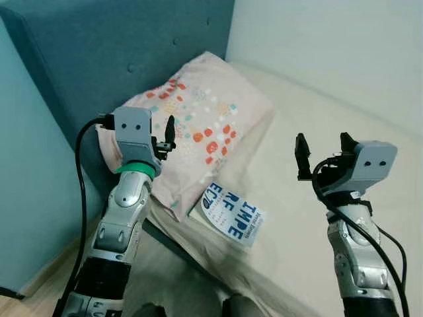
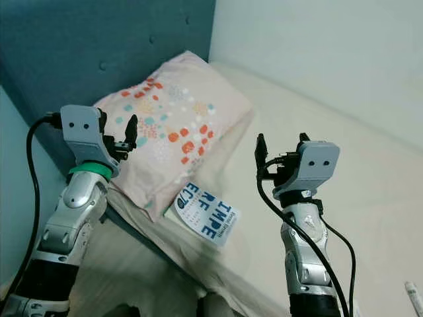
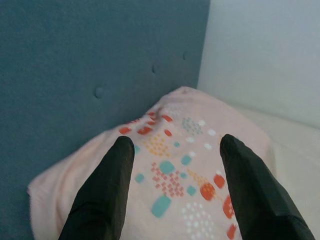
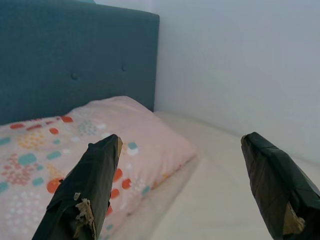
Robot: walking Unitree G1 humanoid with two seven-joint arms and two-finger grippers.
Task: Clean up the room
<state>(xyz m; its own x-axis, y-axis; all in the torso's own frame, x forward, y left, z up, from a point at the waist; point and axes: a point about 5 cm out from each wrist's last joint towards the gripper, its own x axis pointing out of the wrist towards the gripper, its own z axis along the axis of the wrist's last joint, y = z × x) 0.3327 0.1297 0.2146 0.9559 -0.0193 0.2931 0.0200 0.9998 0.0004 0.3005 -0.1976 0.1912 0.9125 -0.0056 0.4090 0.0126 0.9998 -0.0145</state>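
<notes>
A pink pillow [image 1: 198, 122] with red and teal dots leans against the blue headboard [image 1: 119, 46] at the head of the bed. A white booklet [image 1: 231, 214] with blue letters lies flat on the cream sheet, just off the pillow's near corner. My left gripper [image 1: 165, 142] hovers over the pillow's left end, open and holding nothing; its fingers [image 3: 107, 185] frame the pillow [image 3: 185, 170]. My right gripper [image 1: 324, 142] is raised above the bare sheet to the right of the booklet, open and holding nothing, pointing toward the pillow [image 4: 60, 150].
The bed [image 1: 310, 105] with its cream sheet fills the right side and meets a white wall [image 1: 344, 46] behind. A pale blue wall [image 1: 26, 165] and a strip of wooden floor [image 1: 39, 281] lie on the left. A small white object [image 2: 411, 294] rests near the bed's right edge.
</notes>
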